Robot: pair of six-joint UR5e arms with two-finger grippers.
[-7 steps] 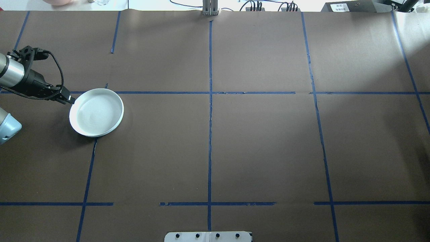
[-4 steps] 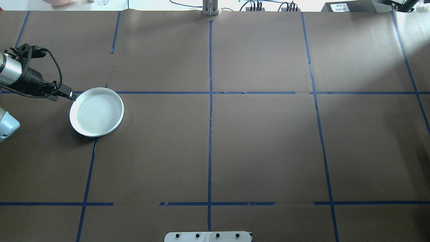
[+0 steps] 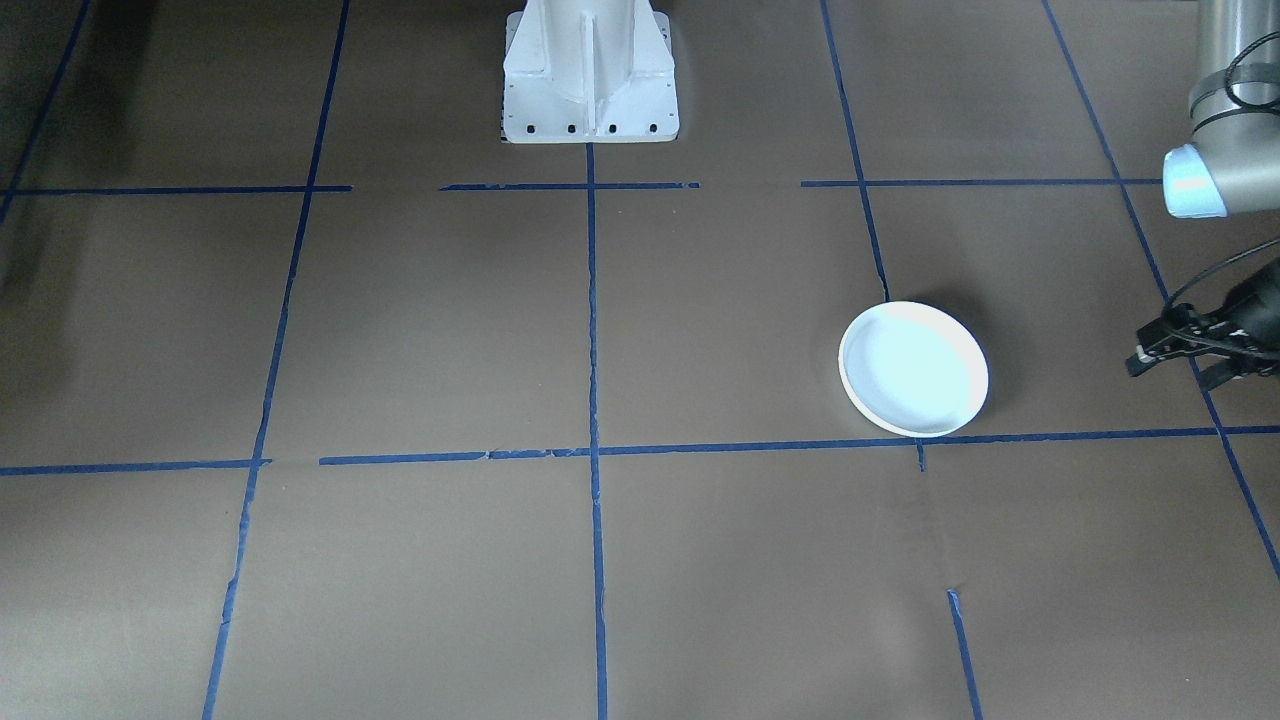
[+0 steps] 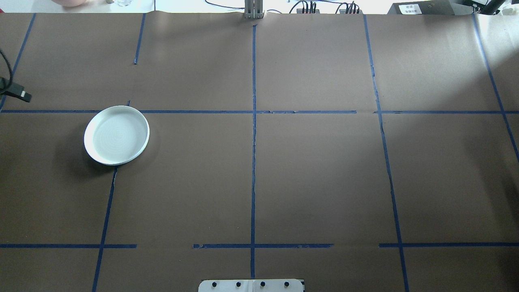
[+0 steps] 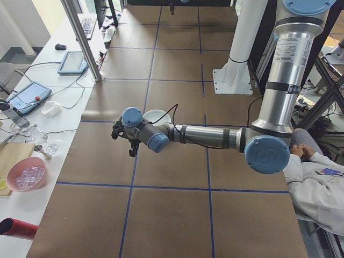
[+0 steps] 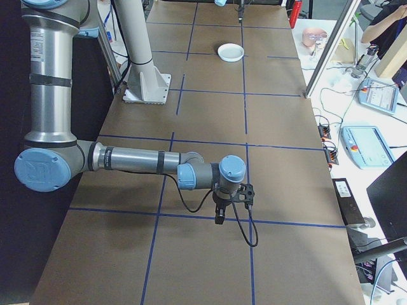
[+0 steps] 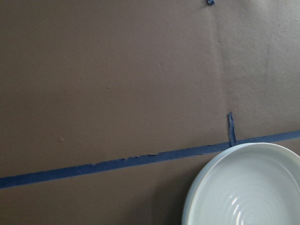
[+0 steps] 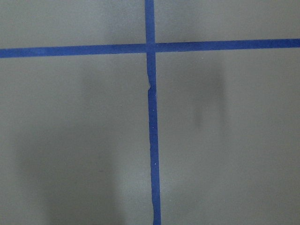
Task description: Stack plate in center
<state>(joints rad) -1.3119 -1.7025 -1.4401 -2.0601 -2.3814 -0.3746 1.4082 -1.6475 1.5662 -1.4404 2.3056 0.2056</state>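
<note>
Plate (image 4: 116, 135), pale inside with faint rings and a raised white rim, flat on the brown counter (image 4: 316, 174), just under a blue tape line (image 4: 194, 111). Well apart from the left pincer (image 3: 1175, 358), out beyond its tips; pincer empty, fingers parted a little. Right pincer (image 6: 220, 213) far off above a tape crossing, holding nothing visible; how far open, cannot tell.

my left gripper (image 3: 1180, 352) has let go of the plate (image 4: 116, 135) rim and backed off toward the counter's left edge; it now sits well apart from the plate, which has settled flat.
</note>
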